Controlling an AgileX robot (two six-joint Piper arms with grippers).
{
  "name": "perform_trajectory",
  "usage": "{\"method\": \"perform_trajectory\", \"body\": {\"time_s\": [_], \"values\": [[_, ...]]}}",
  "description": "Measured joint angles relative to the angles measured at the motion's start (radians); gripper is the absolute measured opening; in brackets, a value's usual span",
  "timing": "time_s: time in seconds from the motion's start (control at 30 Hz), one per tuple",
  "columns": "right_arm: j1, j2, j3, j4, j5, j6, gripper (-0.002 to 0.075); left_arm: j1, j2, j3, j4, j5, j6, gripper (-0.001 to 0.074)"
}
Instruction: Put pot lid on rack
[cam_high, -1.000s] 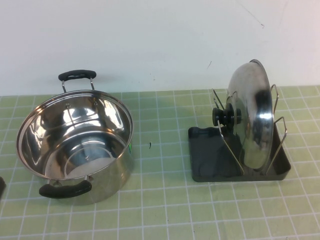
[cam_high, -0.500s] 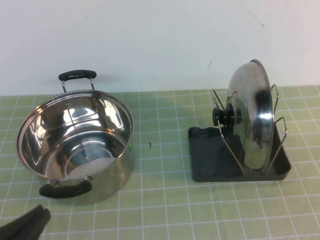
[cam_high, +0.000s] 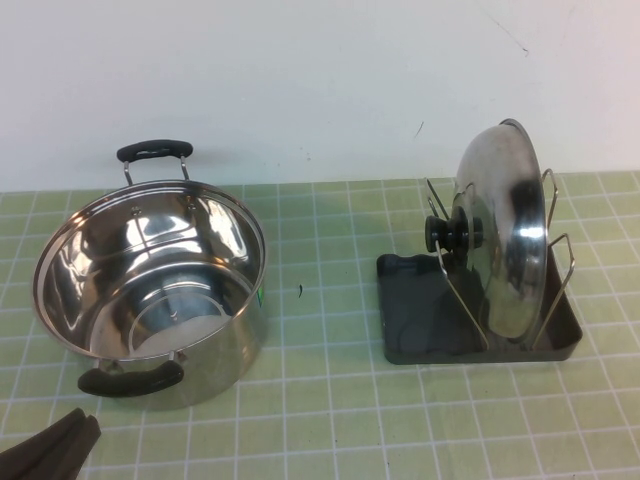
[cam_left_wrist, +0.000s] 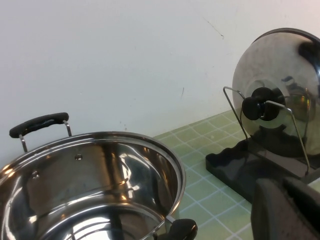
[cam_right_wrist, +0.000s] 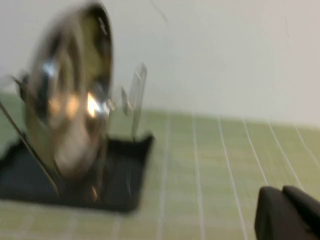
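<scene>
Table (cam_high: 330, 420): left tool (cam_high: 50, 450) barely shifted.

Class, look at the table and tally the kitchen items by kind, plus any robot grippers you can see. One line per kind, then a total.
Steel pots: 1, the pot on the left.
Pot lids: 1, the pot lid standing on edge in the rack.
Racks: 1, the rack on the right.
Grippers: 2, the left gripper at the near left corner, the right gripper in its wrist view only.
Total: 5.

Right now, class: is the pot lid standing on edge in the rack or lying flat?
On edge. The pot lid stands between the rack's wire loops. The left gripper sits near the pot; the right gripper is apart.
</scene>
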Motion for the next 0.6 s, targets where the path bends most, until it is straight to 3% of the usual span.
{"method": "perform_trajectory", "body": {"time_s": [0.1, 0.2, 0.6], "values": [[-0.059, -0.078, 0.036, -0.220, 0.161, 0.196, -0.0001, 0.001, 0.000, 0.000, 0.000, -0.010, 0.000, 0.0001], [-0.090, -0.098, 0.050, -0.307, 0.240, 0.254, -0.0001, 0.001, 0.000, 0.000, 0.000, -0.022, 0.000, 0.0001], [-0.054, -0.104, 0.050, -0.290, 0.232, 0.272, -0.0001, 0.001, -0.001, 0.000, 0.001, -0.074, -0.002, 0.0001]]}}
